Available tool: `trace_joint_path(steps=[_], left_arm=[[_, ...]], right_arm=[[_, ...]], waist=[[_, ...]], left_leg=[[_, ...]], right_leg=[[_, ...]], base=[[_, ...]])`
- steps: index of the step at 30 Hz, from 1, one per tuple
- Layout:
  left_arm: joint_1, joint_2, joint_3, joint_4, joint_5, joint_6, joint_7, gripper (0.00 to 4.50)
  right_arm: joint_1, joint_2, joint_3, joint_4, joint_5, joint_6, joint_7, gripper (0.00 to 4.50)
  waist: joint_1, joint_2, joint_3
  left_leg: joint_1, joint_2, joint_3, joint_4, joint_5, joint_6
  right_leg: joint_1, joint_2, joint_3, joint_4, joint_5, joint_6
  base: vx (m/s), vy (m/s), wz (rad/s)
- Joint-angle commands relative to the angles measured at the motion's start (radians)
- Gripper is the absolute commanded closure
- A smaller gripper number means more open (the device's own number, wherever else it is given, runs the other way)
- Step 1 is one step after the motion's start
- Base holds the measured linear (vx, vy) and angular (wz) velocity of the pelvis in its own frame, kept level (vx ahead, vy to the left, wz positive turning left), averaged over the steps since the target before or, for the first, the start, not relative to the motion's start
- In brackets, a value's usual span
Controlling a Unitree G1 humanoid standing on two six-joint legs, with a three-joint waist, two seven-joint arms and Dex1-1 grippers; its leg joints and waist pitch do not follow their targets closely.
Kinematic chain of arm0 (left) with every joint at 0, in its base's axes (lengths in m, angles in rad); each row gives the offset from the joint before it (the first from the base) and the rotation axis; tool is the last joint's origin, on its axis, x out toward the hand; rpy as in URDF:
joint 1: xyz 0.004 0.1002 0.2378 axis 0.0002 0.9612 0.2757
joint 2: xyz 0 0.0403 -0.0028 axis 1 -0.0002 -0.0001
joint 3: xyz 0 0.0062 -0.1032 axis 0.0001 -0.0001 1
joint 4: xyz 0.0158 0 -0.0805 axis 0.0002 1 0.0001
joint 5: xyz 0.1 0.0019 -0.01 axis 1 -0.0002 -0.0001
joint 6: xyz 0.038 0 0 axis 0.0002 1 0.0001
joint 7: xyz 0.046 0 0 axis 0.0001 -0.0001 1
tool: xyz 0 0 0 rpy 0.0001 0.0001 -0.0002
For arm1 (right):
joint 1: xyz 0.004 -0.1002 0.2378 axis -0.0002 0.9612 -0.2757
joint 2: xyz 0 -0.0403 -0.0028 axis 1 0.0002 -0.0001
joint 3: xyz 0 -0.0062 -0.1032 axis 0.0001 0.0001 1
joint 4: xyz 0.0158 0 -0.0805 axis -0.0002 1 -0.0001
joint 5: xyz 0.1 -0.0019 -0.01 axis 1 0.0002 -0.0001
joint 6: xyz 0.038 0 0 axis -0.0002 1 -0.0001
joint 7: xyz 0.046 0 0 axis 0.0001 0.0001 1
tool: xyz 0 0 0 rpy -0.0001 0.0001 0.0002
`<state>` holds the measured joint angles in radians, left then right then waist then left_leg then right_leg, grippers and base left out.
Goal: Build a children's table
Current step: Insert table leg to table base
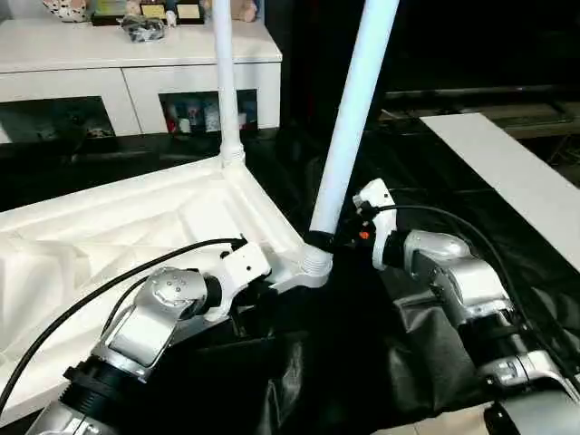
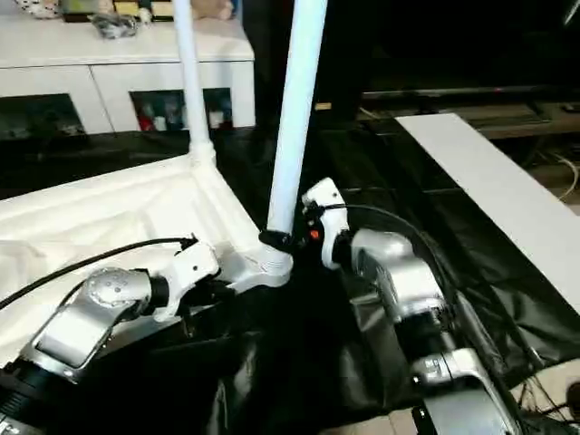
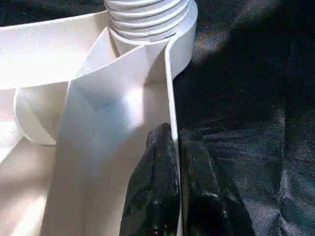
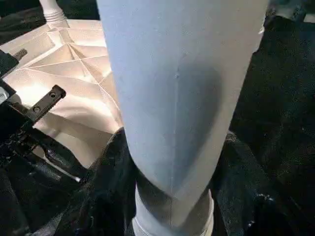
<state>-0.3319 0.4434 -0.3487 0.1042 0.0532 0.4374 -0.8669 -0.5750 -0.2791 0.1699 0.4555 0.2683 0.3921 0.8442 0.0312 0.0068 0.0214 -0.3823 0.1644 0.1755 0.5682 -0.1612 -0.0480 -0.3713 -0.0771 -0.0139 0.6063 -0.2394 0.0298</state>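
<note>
The white tabletop [image 1: 118, 227] lies upside down on black cloth, ribbed underside up. One white leg [image 1: 225, 82] stands upright in the far corner socket. A second leg [image 1: 352, 109] rises, leaning slightly, from the near corner socket [image 1: 313, 263]. My right gripper [image 1: 323, 242] is shut on this leg just above the socket, with black fingers [image 4: 106, 182] on both sides of the tube [image 4: 182, 98]. My left gripper [image 3: 172, 142] is shut on the tabletop's thin side rim [image 3: 170, 88], a short way from that same socket [image 3: 147, 19].
A white cabinet [image 1: 136, 63] with glass doors stands at the back left. A flat white board [image 1: 517, 181] lies on the floor to the right. Black cloth [image 1: 362, 362] covers the ground under and in front of the tabletop.
</note>
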Motion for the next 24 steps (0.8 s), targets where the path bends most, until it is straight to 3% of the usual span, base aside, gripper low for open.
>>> trace_joint_path(steps=[1,8,9,11,14,15,18,19,20,21,22,23,24], left_arm=[[0.009,0.006,-0.023,-0.036,-0.015,-0.016,-0.036,4.5],[0.011,0.017,-0.018,-0.023,-0.006,-0.027,-0.03,4.5],[0.008,0.022,-0.013,-0.019,-0.009,-0.028,-0.034,4.5],[0.003,0.025,-0.011,-0.014,-0.009,-0.031,-0.035,4.5],[0.0,0.021,-0.012,-0.013,-0.013,-0.037,-0.04,4.5],[-0.003,0.017,-0.013,-0.014,-0.017,-0.043,-0.044,4.5],[-0.001,0.009,-0.02,-0.034,-0.035,-0.057,-0.064,4.5],[0.001,0.009,-0.023,-0.043,-0.038,-0.055,-0.069,4.5],[0.002,0.009,-0.025,-0.047,-0.039,-0.054,-0.07,4.5],[0.003,0.008,-0.029,-0.053,-0.04,-0.052,-0.07,4.5],[0.003,0.007,-0.029,-0.054,-0.041,-0.052,-0.066,4.5],[0.004,0.005,-0.027,-0.054,-0.041,-0.052,-0.063,4.5],[0.003,0.005,-0.027,-0.054,-0.041,-0.051,-0.06,4.5]], right_arm=[[0.044,-0.029,0.017,0.162,-0.079,0.081,-0.056,2.67],[0.073,-0.033,0.052,0.146,-0.097,0.053,-0.039,2.67],[0.086,-0.032,0.068,0.142,-0.119,0.025,-0.048,2.67],[0.093,-0.026,0.079,0.128,-0.125,-0.007,-0.039,2.67],[0.089,-0.025,0.087,0.118,-0.12,0.0,-0.018,2.67],[0.084,-0.029,0.095,0.121,-0.126,-0.001,-0.011,2.67],[0.07,-0.044,0.126,0.131,-0.145,-0.02,0.027,2.67],[0.069,-0.051,0.14,0.126,-0.147,-0.027,0.052,2.67],[0.068,-0.056,0.147,0.122,-0.149,-0.03,0.066,2.67],[0.065,-0.071,0.169,0.106,-0.152,-0.034,0.105,2.67],[0.063,-0.08,0.18,0.092,-0.152,-0.035,0.13,2.67],[0.062,-0.086,0.186,0.084,-0.152,-0.035,0.145,2.67],[0.059,-0.094,0.195,0.071,-0.154,-0.032,0.16,2.67]], waist=[[-0.003,0.011,-0.016],[0.002,0.006,-0.017],[0.002,0.011,-0.017],[0.002,0.008,-0.016],[0.001,0.008,-0.016],[0.002,0.013,-0.016],[-0.001,0.005,-0.017],[0.002,0.009,-0.016],[0.002,0.004,-0.016],[0.003,0.007,-0.017],[0.004,0.001,-0.017],[0.007,0.004,-0.017],[0.01,0.002,-0.019]], left_leg=[[0.033,0.058,-0.045,-0.089,-0.621,-0.081],[0.033,0.059,-0.039,-0.092,-0.591,-0.072],[0.034,0.059,-0.039,-0.092,-0.593,-0.074],[0.036,0.059,-0.038,-0.091,-0.6,-0.073],[0.035,0.059,-0.04,-0.093,-0.603,-0.072],[0.035,0.059,-0.041,-0.093,-0.604,-0.074],[0.034,0.06,-0.039,-0.093,-0.608,-0.073],[0.035,0.06,-0.04,-0.093,-0.608,-0.073],[0.034,0.061,-0.038,-0.093,-0.601,-0.07],[0.034,0.062,-0.039,-0.093,-0.597,-0.069],[0.033,0.063,-0.036,-0.094,-0.579,-0.063],[0.032,0.064,-0.036,-0.094,-0.57,-0.061],[0.028,0.063,-0.031,-0.093,-0.524,-0.049]], right_leg=[[-0.026,-0.06,0.029,-0.112,-0.499,-0.123],[-0.026,-0.058,0.031,-0.111,-0.442,-0.131],[-0.027,-0.058,0.031,-0.11,-0.442,-0.132],[-0.029,-0.059,0.031,-0.114,-0.458,-0.128],[-0.028,-0.059,0.032,-0.114,-0.474,-0.123],[-0.028,-0.059,0.032,-0.114,-0.469,-0.124],[-0.028,-0.058,0.031,-0.114,-0.465,-0.127],[-0.029,-0.059,0.032,-0.113,-0.466,-0.127],[-0.028,-0.058,0.032,-0.113,-0.457,-0.127],[-0.027,-0.058,0.033,-0.111,-0.446,-0.13],[-0.025,-0.056,0.034,-0.11,-0.418,-0.133],[-0.024,-0.057,0.035,-0.108,-0.402,-0.137],[-0.018,-0.055,0.035,-0.103,-0.342,-0.15]], base=[[0.0,0.0,0.0],[0.0,0.0,0.0],[0.0,0.0,0.0],[0.0,0.0,0.0],[0.0,0.0,0.0],[0.0,0.0,0.0],[0.0,0.0,0.0],[0.0,0.0,0.0],[0.0,0.0,0.0],[0.0,0.0,0.0],[0.0,0.0,0.0],[0.0,0.0,0.0],[0.0,0.0,0.0]])
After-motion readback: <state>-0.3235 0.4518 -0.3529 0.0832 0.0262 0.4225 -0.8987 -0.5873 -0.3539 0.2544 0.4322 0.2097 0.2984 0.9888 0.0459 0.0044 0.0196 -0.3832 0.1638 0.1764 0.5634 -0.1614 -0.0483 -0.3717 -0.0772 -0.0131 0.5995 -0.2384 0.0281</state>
